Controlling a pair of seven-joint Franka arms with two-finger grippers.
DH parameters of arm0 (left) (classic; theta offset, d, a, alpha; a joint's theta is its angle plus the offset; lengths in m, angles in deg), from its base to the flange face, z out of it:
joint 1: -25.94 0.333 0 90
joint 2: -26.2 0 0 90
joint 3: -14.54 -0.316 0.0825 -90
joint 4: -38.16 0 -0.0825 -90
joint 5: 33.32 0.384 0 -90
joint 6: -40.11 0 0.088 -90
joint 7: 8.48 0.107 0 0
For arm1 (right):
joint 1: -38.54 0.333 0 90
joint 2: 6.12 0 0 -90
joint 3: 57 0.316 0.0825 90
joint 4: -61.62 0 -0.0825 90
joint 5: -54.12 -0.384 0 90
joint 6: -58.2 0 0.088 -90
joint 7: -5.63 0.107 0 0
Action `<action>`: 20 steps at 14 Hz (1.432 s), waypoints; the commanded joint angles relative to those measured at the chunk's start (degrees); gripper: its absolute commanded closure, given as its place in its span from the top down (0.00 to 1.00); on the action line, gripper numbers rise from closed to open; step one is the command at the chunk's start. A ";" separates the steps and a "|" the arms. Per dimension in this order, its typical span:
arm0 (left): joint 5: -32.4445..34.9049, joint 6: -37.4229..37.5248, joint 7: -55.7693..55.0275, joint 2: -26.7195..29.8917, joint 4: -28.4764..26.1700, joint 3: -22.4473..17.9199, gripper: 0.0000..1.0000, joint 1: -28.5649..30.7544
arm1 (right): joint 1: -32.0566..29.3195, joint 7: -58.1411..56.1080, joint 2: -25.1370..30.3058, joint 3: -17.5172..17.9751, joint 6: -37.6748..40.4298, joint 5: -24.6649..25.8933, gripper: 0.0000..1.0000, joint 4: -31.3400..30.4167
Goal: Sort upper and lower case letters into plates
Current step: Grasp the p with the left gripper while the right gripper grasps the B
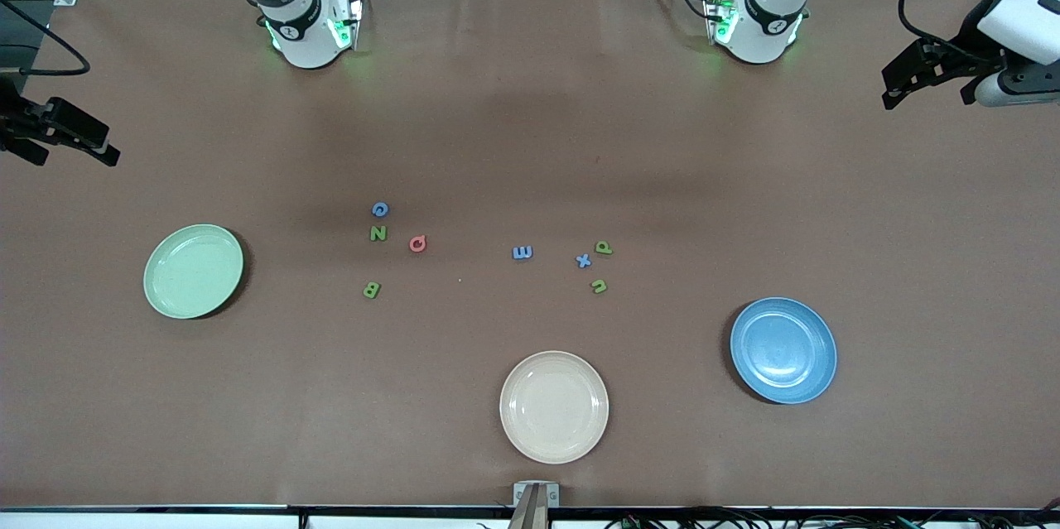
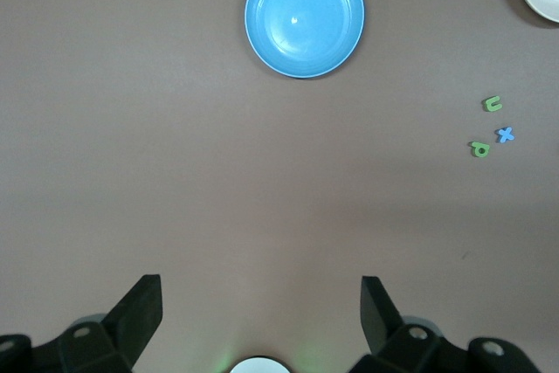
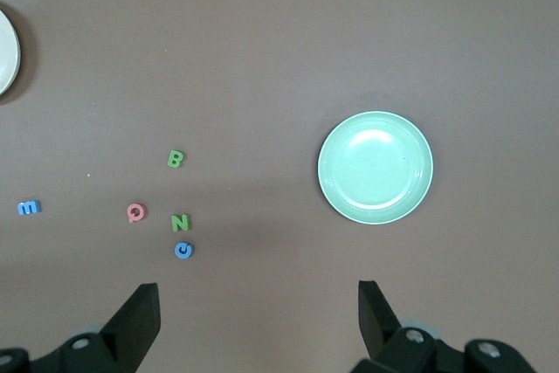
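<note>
Eight small letters lie mid-table. Toward the right arm's end are a blue G [image 1: 378, 209], green N [image 1: 378, 233], red Q [image 1: 417, 243] and green B [image 1: 371, 290]. Toward the left arm's end are a blue m [image 1: 522, 252], blue x [image 1: 584, 261], green p [image 1: 604, 247] and green u [image 1: 599, 286]. The mint plate [image 1: 194, 271] and the blue plate [image 1: 782, 350] are both empty. My left gripper [image 1: 923, 94] [image 2: 260, 303] is open, high over the left arm's end. My right gripper [image 1: 79, 150] [image 3: 258, 303] is open, high over the right arm's end.
A cream-beige plate [image 1: 554, 406] sits empty near the table's front edge, nearer the front camera than the letters. A small bracket [image 1: 535, 496] stands at the front edge. Both arm bases stand along the table's back edge.
</note>
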State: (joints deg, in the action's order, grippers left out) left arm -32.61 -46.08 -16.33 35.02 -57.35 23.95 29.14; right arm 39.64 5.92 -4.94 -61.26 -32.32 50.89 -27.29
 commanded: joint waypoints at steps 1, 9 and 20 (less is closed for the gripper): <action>-0.01 1.63 1.08 -0.56 1.82 0.26 1.00 0.40 | -0.40 -0.56 0.31 0.40 0.78 0.68 1.00 0.06; -0.19 -7.56 -5.04 -15.05 2.89 7.11 1.00 -6.88 | 2.06 0.23 0.14 1.19 1.66 0.33 1.00 -0.11; 3.94 -45.08 -12.81 -35.26 -8.81 7.38 1.00 -21.74 | 17.87 22.98 -11.44 1.19 -30.23 0.59 1.00 -20.33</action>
State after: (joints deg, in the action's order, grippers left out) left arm -30.01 -85.07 -28.53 2.45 -64.41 31.51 9.00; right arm 56.04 24.05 -14.27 -59.61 -59.17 50.87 -46.42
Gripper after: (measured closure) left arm 0.000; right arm 0.000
